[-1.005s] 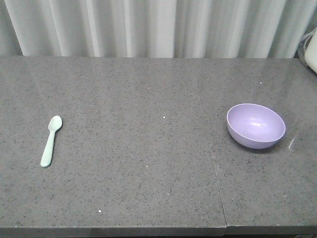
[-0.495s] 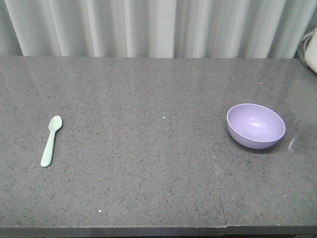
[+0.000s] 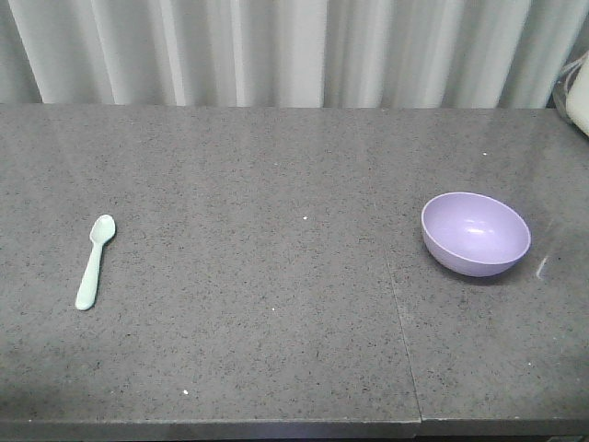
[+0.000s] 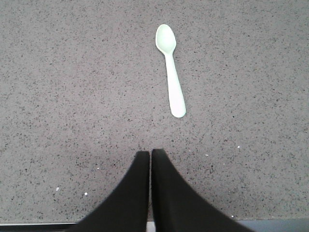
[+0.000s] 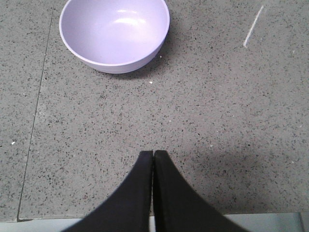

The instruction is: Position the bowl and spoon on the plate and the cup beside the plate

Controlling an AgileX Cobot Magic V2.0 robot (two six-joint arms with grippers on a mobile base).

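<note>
A lavender bowl (image 3: 476, 233) stands upright on the right of the grey stone counter. A pale mint-green spoon (image 3: 94, 261) lies flat on the left, scoop end away from me. In the left wrist view the spoon (image 4: 171, 68) lies beyond my left gripper (image 4: 150, 152), which is shut and empty near the counter's front edge. In the right wrist view the bowl (image 5: 114, 33) sits beyond and slightly left of my right gripper (image 5: 153, 152), also shut and empty. The plate and the cup are out of view. Neither arm shows in the front view.
A seam (image 3: 402, 324) runs through the counter (image 3: 276, 276) left of the bowl. Pale curtains (image 3: 276, 51) hang behind the counter. A white object (image 3: 579, 92) pokes in at the far right edge.
</note>
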